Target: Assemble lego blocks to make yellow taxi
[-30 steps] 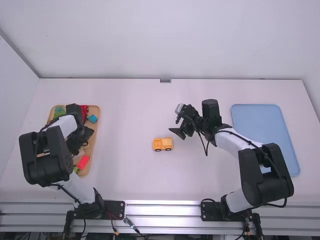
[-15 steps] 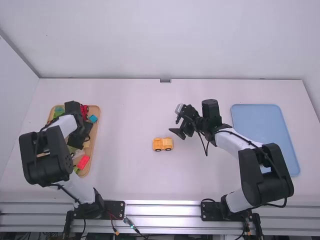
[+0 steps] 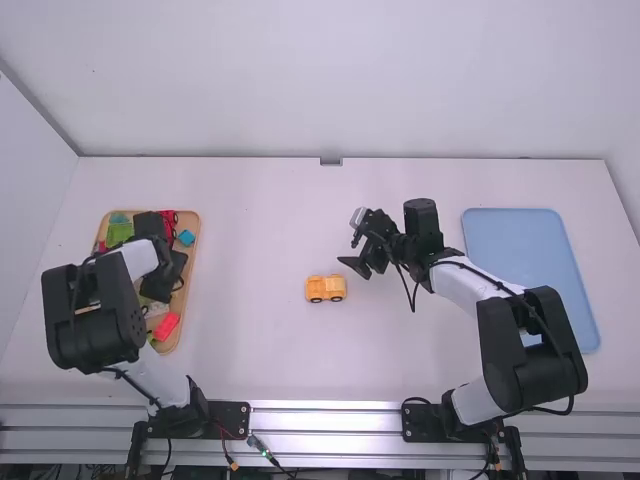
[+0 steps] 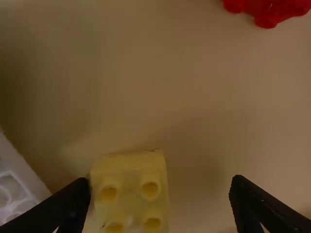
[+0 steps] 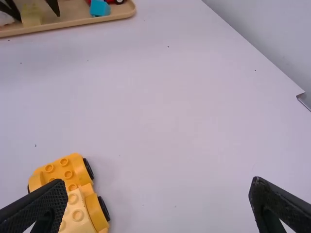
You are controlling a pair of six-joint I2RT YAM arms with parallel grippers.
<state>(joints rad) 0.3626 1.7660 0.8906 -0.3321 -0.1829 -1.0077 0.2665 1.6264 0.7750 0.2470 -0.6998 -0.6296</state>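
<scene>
Rail [image 3: 330, 414]: silver metal, along the near edge of the bench [image 3: 250, 365].
Red block [image 3: 167, 325]: toward the near end of the wooden tray [image 3: 192, 285], on the left.
Yellow vehicle [image 3: 325, 289]: upright on its wheels on the bench, around the middle, well apart from the wooden tray.
Left tool [image 3: 163, 283]: down at the wooden tray, set wide, holding nothing.
Pale yellow block [image 4: 129, 191]: between the left tool's fingers, studs up, close beside one of them; perhaps touching it, hard to be sure.
White piece [image 4: 13, 179]: near the pale yellow block.
Blue tray [image 3: 535, 240]: right side of the bench, partly behind the right arm [image 3: 530, 350].
Right tool [image 3: 357, 243]: a little beyond the yellow vehicle and right of it, wide, nothing between its fingers.
Teal block [image 3: 186, 237]: in the wooden tray's far half, right side.
Green block [image 3: 119, 231]: far left part of the wooden tray.
</scene>
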